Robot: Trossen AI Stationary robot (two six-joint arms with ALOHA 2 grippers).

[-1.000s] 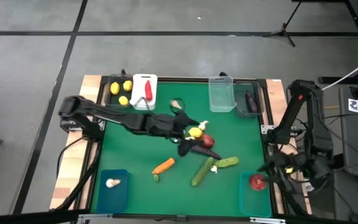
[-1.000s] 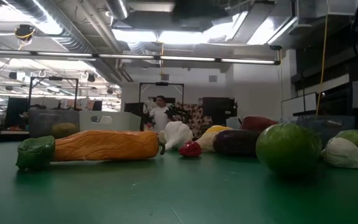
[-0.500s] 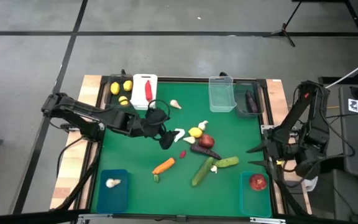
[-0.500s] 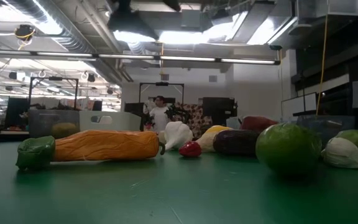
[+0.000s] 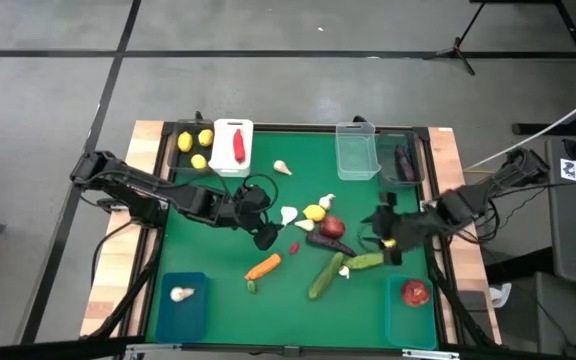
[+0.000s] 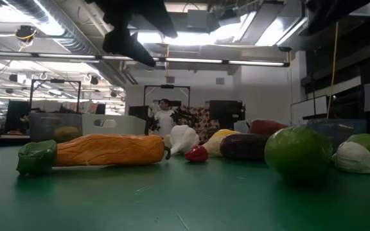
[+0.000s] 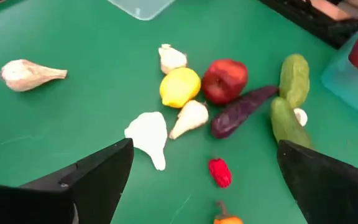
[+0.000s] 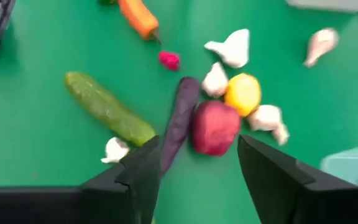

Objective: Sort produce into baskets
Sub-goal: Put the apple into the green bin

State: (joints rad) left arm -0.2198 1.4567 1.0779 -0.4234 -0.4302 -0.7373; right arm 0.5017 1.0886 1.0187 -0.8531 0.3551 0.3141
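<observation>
Left gripper hangs over the green mat just at 9 o'clock of the central produce cluster, fingers spread wide, nothing between them. One second ago it reached further in, over the lemon; it has since pulled back toward its own side.

Right gripper now stands over the mat at 3 o'clock of the cluster, directly above the short cucumber. One second ago it was at the right teal bin, where the round red fruit now lies. Its fingers stand apart with nothing between them.

Central cluster unchanged in makeup:
- lemon, touching a red fruit;
- eggplant just at 6 o'clock of that fruit;
- garlic bulbs beside the lemon;
- small red chili piece;
- long cucumber;
- carrot at 7 o'clock of the cluster.

A garlic bulb lies apart near the white bin, which holds a red chili. Three lemons sit in the dark bin beside it. The left teal bin holds one garlic. The clear bin stands at 12 o'clock; the dark bin beside it holds an eggplant.
</observation>
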